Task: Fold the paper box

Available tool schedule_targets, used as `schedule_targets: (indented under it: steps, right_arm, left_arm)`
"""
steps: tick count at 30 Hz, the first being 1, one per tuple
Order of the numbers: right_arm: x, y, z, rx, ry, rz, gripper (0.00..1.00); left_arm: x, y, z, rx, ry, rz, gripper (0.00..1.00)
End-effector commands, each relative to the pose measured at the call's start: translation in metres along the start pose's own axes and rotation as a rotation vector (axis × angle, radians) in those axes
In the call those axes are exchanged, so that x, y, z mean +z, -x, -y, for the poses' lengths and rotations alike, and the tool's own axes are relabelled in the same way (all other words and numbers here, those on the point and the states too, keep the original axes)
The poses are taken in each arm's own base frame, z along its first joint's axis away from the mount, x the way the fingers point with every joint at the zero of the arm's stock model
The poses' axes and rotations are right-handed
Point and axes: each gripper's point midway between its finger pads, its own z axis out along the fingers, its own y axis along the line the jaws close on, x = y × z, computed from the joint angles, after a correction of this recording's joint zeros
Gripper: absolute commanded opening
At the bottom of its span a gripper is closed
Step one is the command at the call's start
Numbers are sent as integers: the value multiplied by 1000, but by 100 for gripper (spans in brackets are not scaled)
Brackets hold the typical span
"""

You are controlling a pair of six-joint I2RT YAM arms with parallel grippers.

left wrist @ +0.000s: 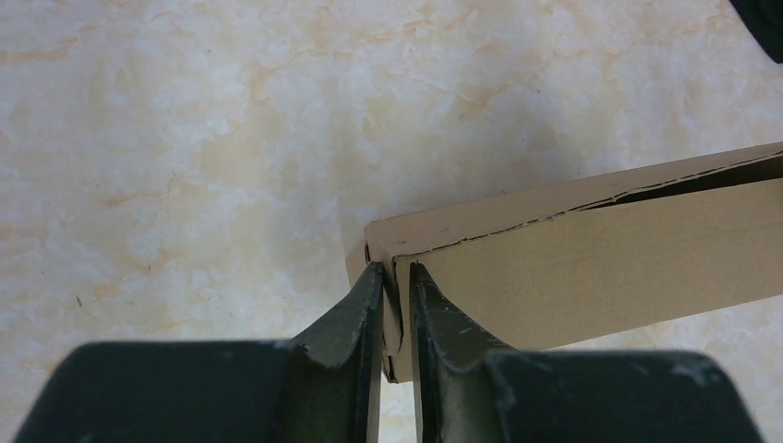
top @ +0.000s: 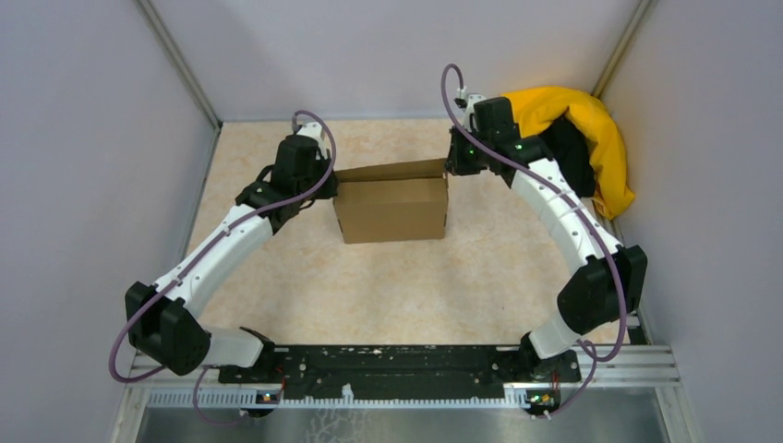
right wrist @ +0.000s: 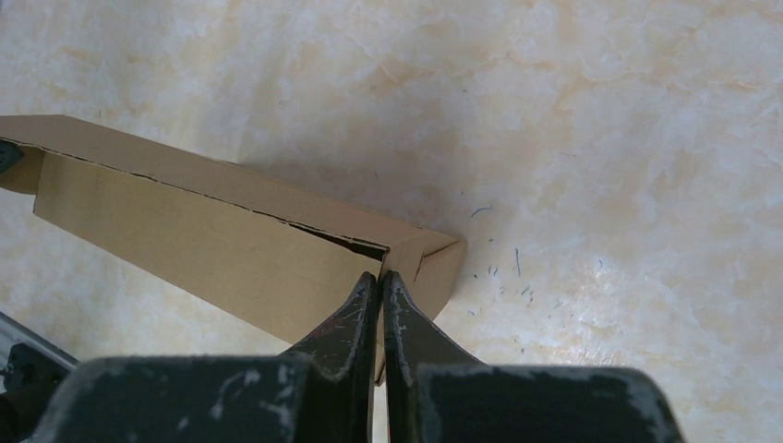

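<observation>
The paper box [top: 391,209] is plain brown cardboard, folded into a flat rectangular box and held between both arms at the middle back of the table. My left gripper [top: 331,185] is shut on its left end wall; in the left wrist view the box [left wrist: 591,263] runs off to the right from my gripper [left wrist: 396,272]. My right gripper [top: 451,166] is shut on its right end; in the right wrist view the box [right wrist: 198,231] stretches left from my gripper [right wrist: 380,279]. The lid stands slightly ajar along the top edge.
A yellow-and-black cloth heap [top: 577,138] lies in the back right corner behind the right arm. Grey walls close in the left, back and right. A black rail [top: 397,360] with the arm bases runs along the near edge.
</observation>
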Motion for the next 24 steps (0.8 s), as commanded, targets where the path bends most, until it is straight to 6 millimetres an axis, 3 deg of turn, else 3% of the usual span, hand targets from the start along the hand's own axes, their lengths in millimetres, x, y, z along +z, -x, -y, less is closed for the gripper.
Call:
schedule_targets:
  steps: [1,24]
  right_arm:
    - [-13,12,-57,-18,258,9,0]
    - [-10,16,-51,75,251,27,0]
  left_arm:
    - [2,-21,32,8,-131,-80,20]
    - [4,-28,34,2,-130,-96,19]
